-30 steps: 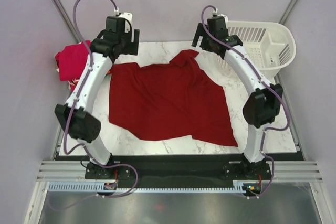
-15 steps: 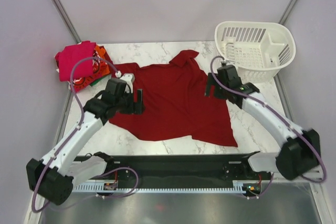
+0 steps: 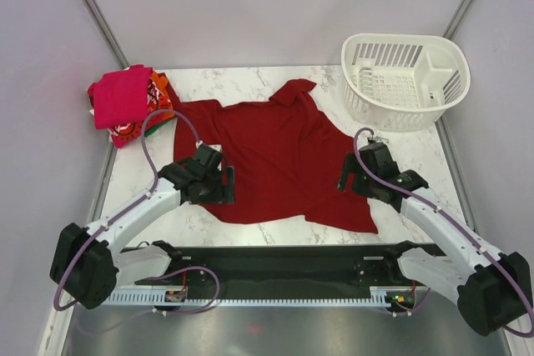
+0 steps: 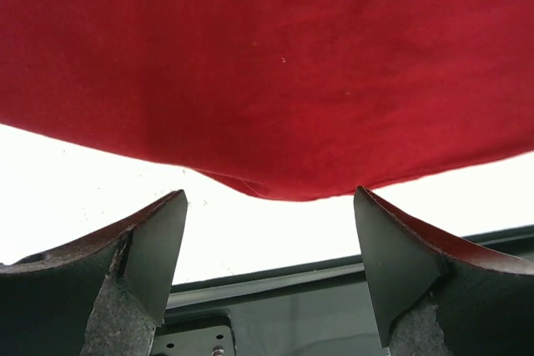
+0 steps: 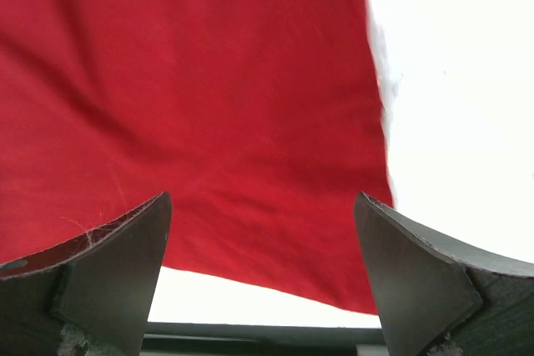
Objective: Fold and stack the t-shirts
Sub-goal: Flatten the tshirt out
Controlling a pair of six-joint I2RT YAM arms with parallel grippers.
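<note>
A plain dark red t-shirt (image 3: 275, 156) lies spread, somewhat crooked, on the white marble table (image 3: 417, 156). My left gripper (image 3: 225, 183) is low at its near left edge and stands open; in the left wrist view the hem of the t-shirt (image 4: 267, 72) lies just beyond the left gripper (image 4: 269, 206), with nothing between the fingers (image 4: 154, 248). My right gripper (image 3: 349, 174) is over the shirt's near right part, open too. In the right wrist view the red cloth (image 5: 192, 89) spreads under the right gripper (image 5: 263, 206), untouched.
A pile of other t-shirts sits at the table's far left corner: magenta-pink (image 3: 121, 93) on top, orange (image 3: 158, 87) and red with white print (image 3: 125, 131) below. A white slotted basket (image 3: 450, 64) stands at the far right. The black front rail (image 4: 334, 289) is close behind the left fingers.
Both arms have swung back from the far side of the table toward the near edge and dropped low at the dark red shirt's near corners. The shirt has not moved.
</note>
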